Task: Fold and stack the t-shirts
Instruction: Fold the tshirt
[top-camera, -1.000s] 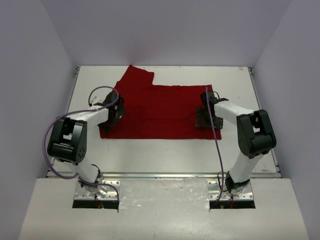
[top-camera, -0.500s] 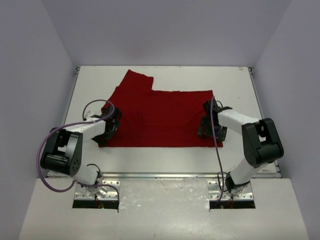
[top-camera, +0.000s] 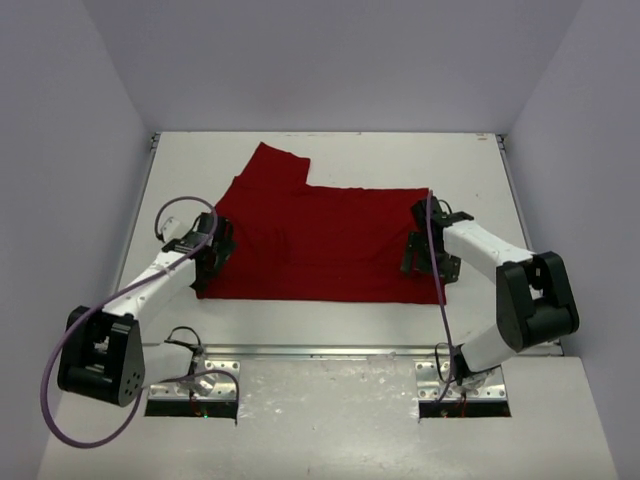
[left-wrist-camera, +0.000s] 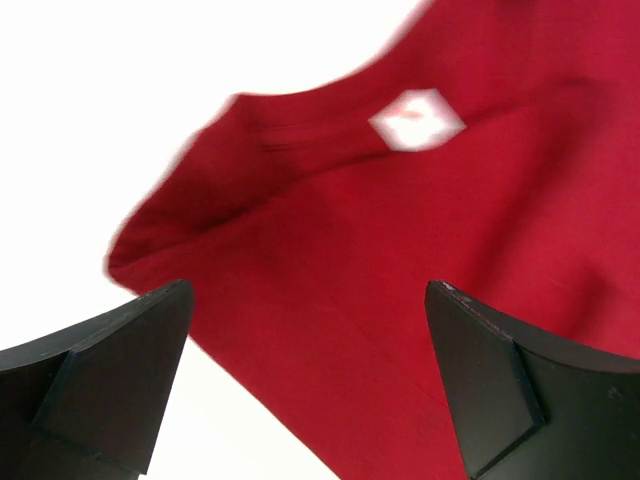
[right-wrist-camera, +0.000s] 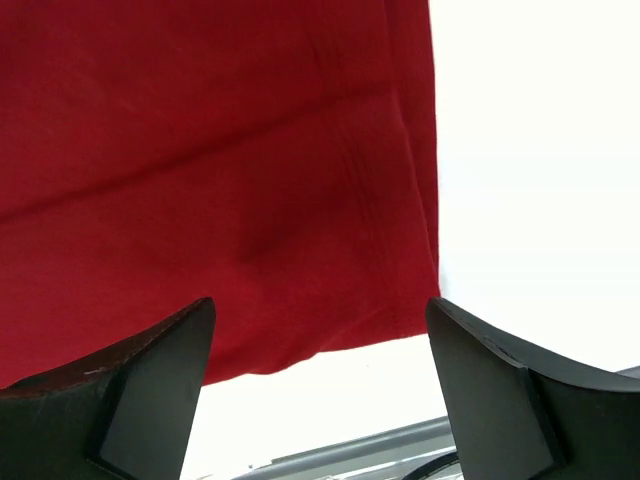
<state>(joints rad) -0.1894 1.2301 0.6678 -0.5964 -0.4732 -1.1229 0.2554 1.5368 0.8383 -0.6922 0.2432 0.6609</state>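
The deep-red t-shirt (top-camera: 320, 240) lies flat and folded on the white table, one sleeve pointing to the far left. My left gripper (top-camera: 207, 262) is open over the shirt's near-left corner; the left wrist view shows red cloth (left-wrist-camera: 400, 260) with a white neck label (left-wrist-camera: 415, 118) between the spread fingers. My right gripper (top-camera: 422, 260) is open over the near-right corner; the right wrist view shows the shirt's hem corner (right-wrist-camera: 250, 200) above bare table. Neither gripper holds cloth.
The white table (top-camera: 330, 320) has a metal rail (top-camera: 330, 351) along its near edge. Grey walls close in the left, right and far sides. A purple cable (top-camera: 180, 212) loops off the left arm.
Both grippers have moved toward the near edge and stayed open over the shirt, which was dragged nearer and now lies flatter. The left arm has drawn back.
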